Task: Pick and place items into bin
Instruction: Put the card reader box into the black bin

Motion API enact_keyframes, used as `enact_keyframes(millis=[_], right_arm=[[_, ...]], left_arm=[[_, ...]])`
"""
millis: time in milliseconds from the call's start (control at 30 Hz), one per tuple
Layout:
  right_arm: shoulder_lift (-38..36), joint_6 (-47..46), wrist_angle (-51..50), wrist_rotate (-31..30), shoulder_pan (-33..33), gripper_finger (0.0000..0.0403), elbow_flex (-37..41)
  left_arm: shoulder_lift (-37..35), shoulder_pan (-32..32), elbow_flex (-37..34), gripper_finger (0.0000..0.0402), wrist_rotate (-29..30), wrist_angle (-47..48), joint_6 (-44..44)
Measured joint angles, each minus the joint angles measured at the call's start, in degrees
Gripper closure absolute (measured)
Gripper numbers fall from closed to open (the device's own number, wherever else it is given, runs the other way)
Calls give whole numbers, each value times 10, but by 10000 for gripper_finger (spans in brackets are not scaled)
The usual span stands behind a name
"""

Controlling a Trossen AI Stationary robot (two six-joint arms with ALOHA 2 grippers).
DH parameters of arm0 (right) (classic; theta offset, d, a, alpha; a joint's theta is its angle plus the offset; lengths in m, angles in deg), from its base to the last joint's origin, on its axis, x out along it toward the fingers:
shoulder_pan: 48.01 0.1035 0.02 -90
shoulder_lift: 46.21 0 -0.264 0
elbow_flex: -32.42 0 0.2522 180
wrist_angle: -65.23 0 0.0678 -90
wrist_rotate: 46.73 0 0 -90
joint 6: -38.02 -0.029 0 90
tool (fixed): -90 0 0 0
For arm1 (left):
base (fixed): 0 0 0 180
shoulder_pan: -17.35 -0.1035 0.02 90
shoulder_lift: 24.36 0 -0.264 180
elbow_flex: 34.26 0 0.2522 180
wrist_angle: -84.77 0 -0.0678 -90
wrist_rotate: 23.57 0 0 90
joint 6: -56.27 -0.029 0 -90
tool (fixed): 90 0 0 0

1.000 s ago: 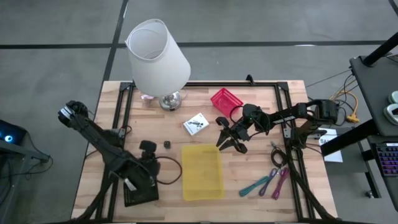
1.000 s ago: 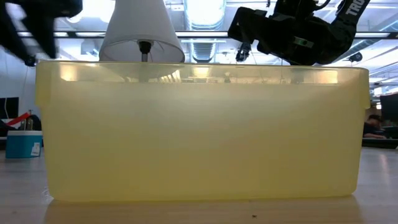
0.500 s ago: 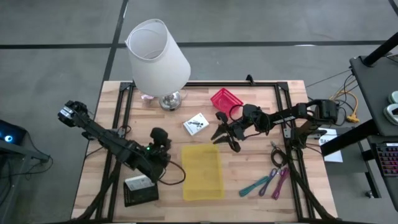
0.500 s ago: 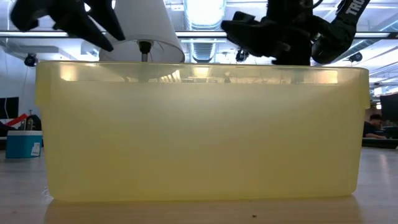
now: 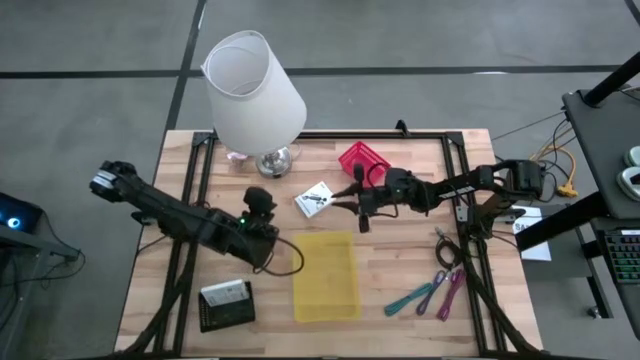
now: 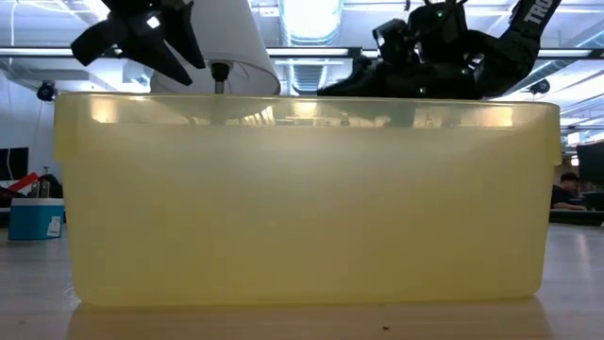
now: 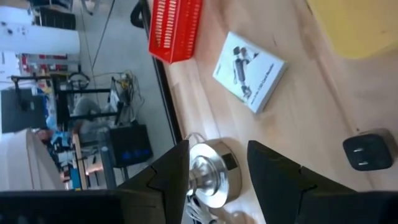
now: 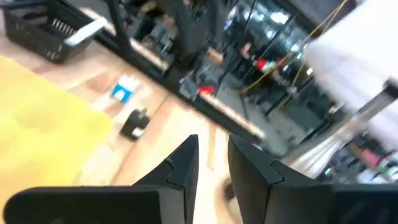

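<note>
White card (image 5: 315, 199) lies flat on the surface between lamp base (image 5: 272, 161) and yellow bin (image 5: 325, 276), long axis diagonal, one corner toward the red basket (image 5: 362, 160). Right gripper (image 5: 347, 207) hovers just beside it, fingers slightly apart, empty; left gripper (image 5: 258, 199) hangs nearby, fingers parted, empty. Reach step; next needs lowering over the card.
</note>
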Motion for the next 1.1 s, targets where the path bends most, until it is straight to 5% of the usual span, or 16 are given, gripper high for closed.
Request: enact_keyframes(millis=[800, 1100], right_arm=[[0, -5, -68, -1, 0, 328, 1], [-4, 16, -98, -63, 0, 328, 4]], left_arm=[[-49, -147, -58, 256, -62, -59, -59], [-50, -237, -58, 256, -258, -202, -171]])
